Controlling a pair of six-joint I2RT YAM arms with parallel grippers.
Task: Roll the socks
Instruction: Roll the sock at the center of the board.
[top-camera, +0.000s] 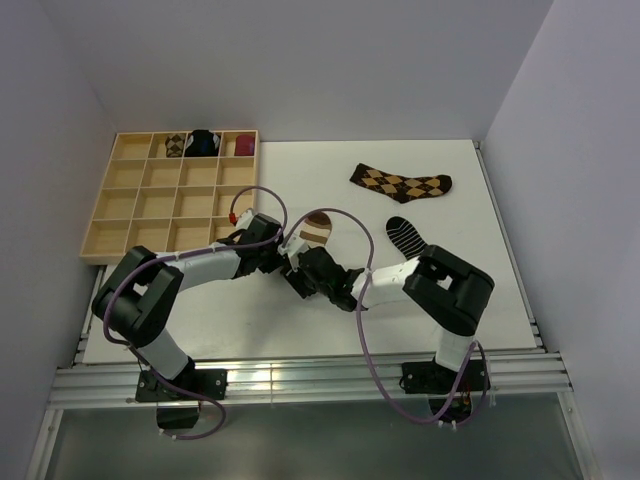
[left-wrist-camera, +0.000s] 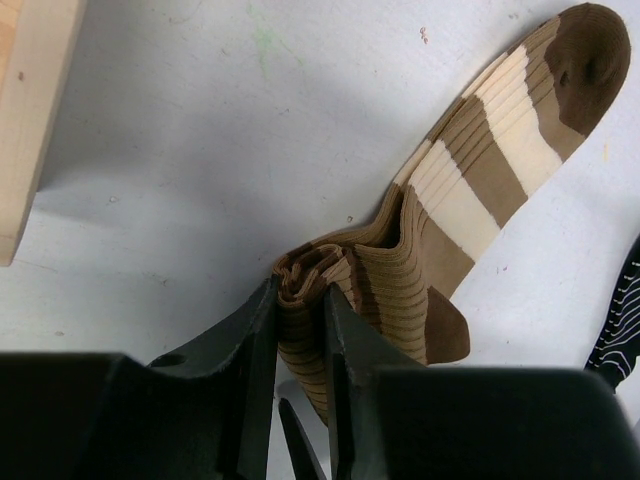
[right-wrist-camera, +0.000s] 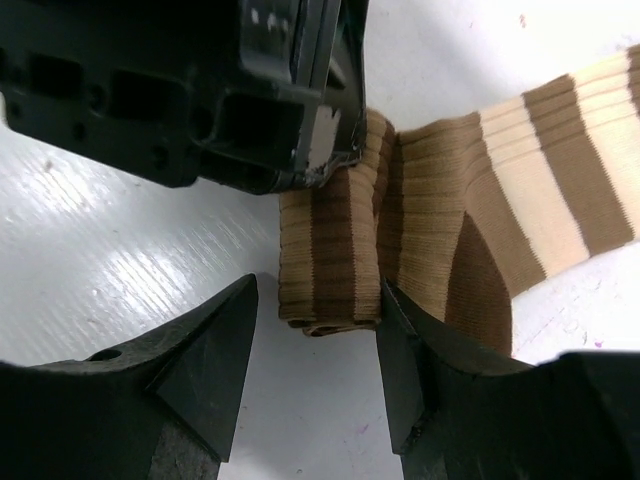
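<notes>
Mid table (top-camera: 300, 175), left hand (left-wrist-camera: 300, 300) pinching rolled end of striped sock (left-wrist-camera: 470, 190), toe pointing 1 o'clock; right hand (right-wrist-camera: 318, 292) open, astride roll.

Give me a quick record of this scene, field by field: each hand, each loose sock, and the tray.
left hand: shut on the striped sock, pinching its bunched, folded end
right hand: open, jaws straddling that same folded end
argyle sock: flat on the table, far right, nothing touching it
black sock: flat, beside the right arm, not held
tray: wooden, far left; three sock bundles in its back row
</notes>
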